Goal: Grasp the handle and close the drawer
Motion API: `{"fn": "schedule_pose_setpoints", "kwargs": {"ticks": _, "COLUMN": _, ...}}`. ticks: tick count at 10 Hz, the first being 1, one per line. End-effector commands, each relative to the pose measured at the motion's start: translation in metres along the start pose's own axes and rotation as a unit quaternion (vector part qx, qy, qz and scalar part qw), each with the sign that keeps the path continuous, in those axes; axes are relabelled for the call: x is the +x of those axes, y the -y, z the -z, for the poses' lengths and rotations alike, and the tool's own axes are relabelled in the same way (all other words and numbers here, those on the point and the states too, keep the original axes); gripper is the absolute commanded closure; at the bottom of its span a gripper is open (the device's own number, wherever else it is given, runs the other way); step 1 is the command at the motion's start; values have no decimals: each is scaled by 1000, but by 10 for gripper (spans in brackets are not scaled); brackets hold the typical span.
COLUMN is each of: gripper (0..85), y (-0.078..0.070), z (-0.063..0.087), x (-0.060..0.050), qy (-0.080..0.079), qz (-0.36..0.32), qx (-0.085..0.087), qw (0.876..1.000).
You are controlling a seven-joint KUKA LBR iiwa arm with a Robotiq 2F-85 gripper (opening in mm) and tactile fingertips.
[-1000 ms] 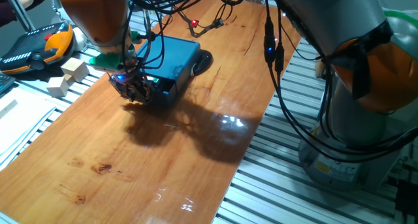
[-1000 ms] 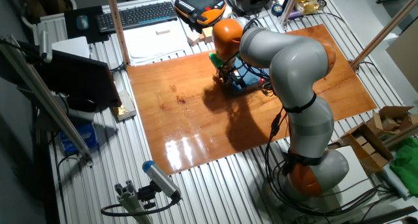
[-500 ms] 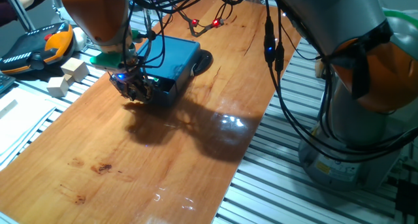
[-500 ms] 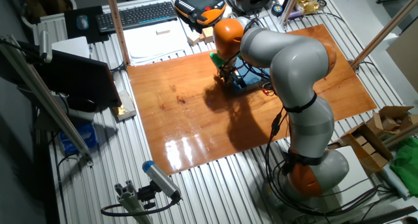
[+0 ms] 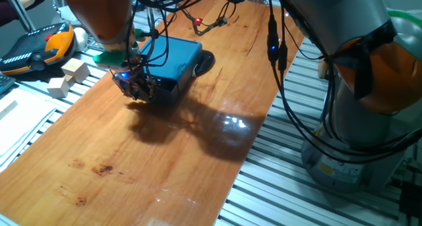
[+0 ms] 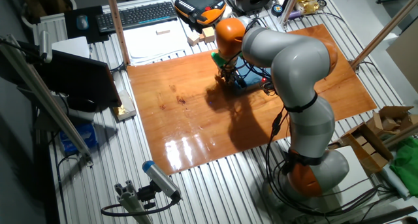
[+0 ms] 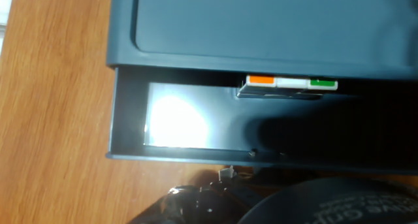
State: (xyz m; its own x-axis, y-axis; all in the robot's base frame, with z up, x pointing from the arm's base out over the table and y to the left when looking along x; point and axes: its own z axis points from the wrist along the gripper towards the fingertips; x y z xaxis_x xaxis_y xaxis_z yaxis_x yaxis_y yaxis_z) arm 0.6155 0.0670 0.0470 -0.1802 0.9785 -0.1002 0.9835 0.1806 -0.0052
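Comparing this moment with the fixed views of a second before, the gripper (image 5: 136,89) has shifted slightly toward the far edge of the bench (image 5: 132,167), and the drawer (image 7: 189,123) has gone a little further into its box casing (image 5: 173,56); nothing else on the bench has moved. From the hand view the drawer is still partly open: its front wall runs across the lower frame, its floor shows a bright glare patch at left, and a puzzle cube (image 7: 287,85) with orange, white and green faces lies inside against the casing's edge. The handle cannot be made out in any view; it lies somewhere at the drawer front, hidden by the gripper body. Whether the jaws are apart or clamped on it cannot be told.

No brand, label or legible writing shows on the box or the drawer.

Casing and drawer stand near the far left corner of the bench. Wooden blocks (image 5: 67,78) and an orange teach pendant (image 5: 36,47) lie off the left edge on the slatted frame. Bare wood stretches from the drawer front to the near edge and rightward, darkened only by the arm's shadow; a black cable (image 5: 280,74) hangs over the right edge.
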Motion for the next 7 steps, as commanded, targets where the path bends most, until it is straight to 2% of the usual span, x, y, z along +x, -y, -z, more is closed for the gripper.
{"fn": "schedule_pose_setpoints", "kwargs": {"ticks": 1, "gripper": 830, "y": 0, "z": 0, "x": -1, "qy": 0, "qz": 0, "qx": 0, "qw": 1000}}
{"fn": "schedule_pose_setpoints", "kwargs": {"ticks": 7, "gripper": 830, "y": 2, "z": -2, "x": -3, "qy": -9, "qz": 2, "qx": 0, "qw": 1000}}
